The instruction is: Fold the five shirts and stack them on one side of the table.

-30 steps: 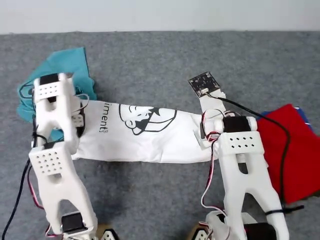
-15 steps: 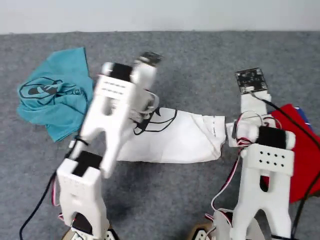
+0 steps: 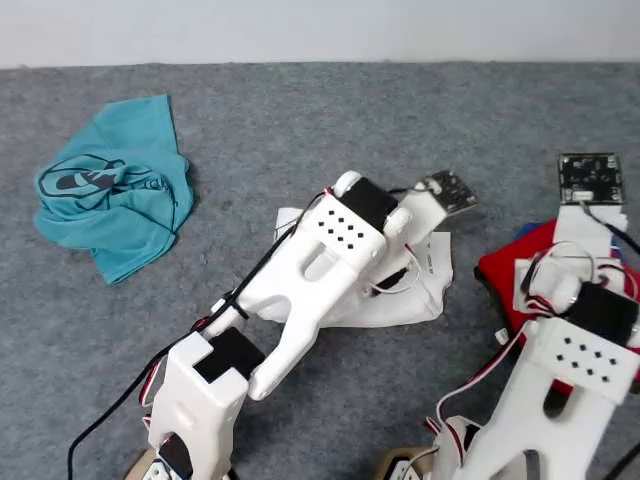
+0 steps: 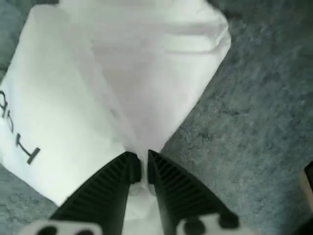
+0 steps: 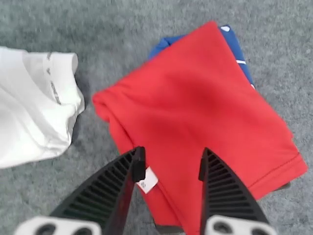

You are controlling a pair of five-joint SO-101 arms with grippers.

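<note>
White shirt [image 3: 425, 295], doubled over on the table [image 3: 300, 120] beside the red shirt [image 5: 195, 107], is pinched in your left end effector [image 4: 138, 161]; lay its edge flush before letting go, while your right end effector [image 5: 168, 159] hangs open.

Left gripper [image 4: 140, 160], white shirt [image 3: 425, 282] end in tow, from frame left to centre; right gripper [image 5: 173, 156] rightward over red shirt [image 5: 205, 107].
</note>
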